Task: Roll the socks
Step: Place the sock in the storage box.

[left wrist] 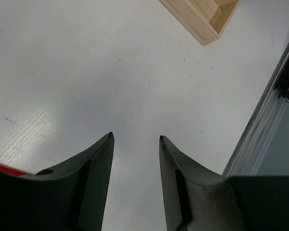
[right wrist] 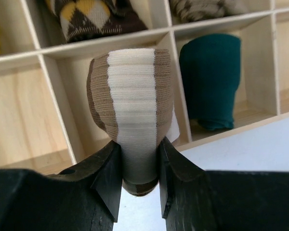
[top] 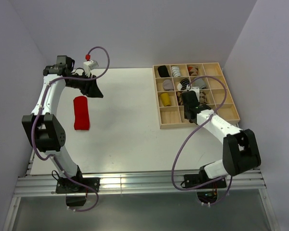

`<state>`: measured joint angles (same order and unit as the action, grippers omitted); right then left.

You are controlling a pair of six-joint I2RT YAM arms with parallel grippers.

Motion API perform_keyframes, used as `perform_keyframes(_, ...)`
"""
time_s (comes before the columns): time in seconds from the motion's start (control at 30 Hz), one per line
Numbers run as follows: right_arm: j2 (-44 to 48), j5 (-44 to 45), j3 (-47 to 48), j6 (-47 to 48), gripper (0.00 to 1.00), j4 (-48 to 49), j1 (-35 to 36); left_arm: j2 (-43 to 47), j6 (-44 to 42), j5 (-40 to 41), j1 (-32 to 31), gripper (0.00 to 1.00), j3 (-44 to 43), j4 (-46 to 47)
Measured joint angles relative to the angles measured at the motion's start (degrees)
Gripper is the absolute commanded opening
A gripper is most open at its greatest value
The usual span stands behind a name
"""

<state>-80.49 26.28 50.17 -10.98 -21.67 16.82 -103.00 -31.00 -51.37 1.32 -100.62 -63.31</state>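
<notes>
No readable text, labels or numbers

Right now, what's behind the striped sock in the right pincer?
The wooden tray, a teal sock in its cell to the right. The cell directly behind is mostly covered.

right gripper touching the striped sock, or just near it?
Touching. In the right wrist view, both fingers of the right gripper press into the striped sock, pinching it narrow between them.
</notes>
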Motion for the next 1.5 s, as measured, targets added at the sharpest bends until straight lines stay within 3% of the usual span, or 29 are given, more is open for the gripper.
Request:
perform_keyframes(0.53, -15.08, -0.94, 4.76, -5.46, 0.0, -0.68, 0.02, 0.0, -0.94, -0.22, 0.0, 0.48, 0.11, -0.2)
perform_keyframes(0.83, -17.42, -1.55, 8.04, -6.8, 0.0, -4.24, 0.02, 0.0, -0.92, 0.22, 0.0, 0.49, 0.09, -0.37)
perform_keyframes(0.87, -17.66, -1.73, 8.5, -7.06, 0.03, -4.79, 0.02, 0.0, -0.9, 0.31, 0.0, 0.49, 0.09, -0.37)
perform_keyframes(1.03, -18.67, -2.14, 10.8, -8.57, 0.35, -7.82, -0.09, 0.0, -0.63, 1.62, 0.0, 0.51, 0.13, -0.17)
perform_keyframes(1.27, -18.43, -3.41, 11.78, -9.57, 0.52, -10.1, -0.11, 0.0, 0.42, 4.42, 0.0, 0.52, 0.33, 0.09)
perform_keyframes(1.5, -15.04, -4.15, 11.87, -9.62, 0.63, -13.14, -0.2, 0.07, 0.74, 8.33, 0.0, 0.53, 0.87, 0.81)
